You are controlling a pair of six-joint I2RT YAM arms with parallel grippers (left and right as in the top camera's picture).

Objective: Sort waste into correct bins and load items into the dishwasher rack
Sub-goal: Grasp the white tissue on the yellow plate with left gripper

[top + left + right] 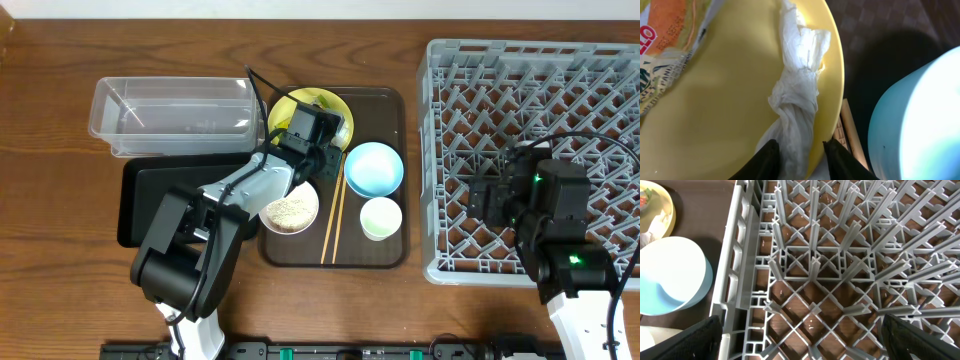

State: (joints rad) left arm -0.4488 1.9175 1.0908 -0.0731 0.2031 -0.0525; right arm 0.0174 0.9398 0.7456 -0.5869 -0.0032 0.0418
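Half covering yellow plate [285, 112] with left gripper [800, 157], at far-left corner of brown serving tray [385, 115]. Closing left fingers around white crumpled napkin [799, 100], not yet squeezing it, right at the plate edge facing the tray's middle. Noting napkin lying twisted along that edge, resting on the plate. Noting snack wrapper [670, 40] lying on same plate, on the side away from the tray's middle, apart from the fingers. Noting light blue bowl [374, 167] sitting in the tray's far-right part, just beside the plate. Noting white bowl [313, 213] holding rice grains [288, 211] at the tray's near-left corner, partly tucked under the left arm. Noting pale green cup [381, 218] standing upright at the tray's near-right corner, near the blue bowl. Noting chopsticks [331, 230] lying side by side down the tray's middle, between white bowl and cup, running near to far. Logging clear tub [170, 115] left of the tray, far side. Logging black tray [150, 190] left of the tray, near side, partly hiding under the left arm. Logging dishwasher rack [530, 70] right of the tray, just beside it. Hovering right gripper [800, 325] over the rack, right of the tray, holding right fingers [690, 340] spread wide above the grey pegs.
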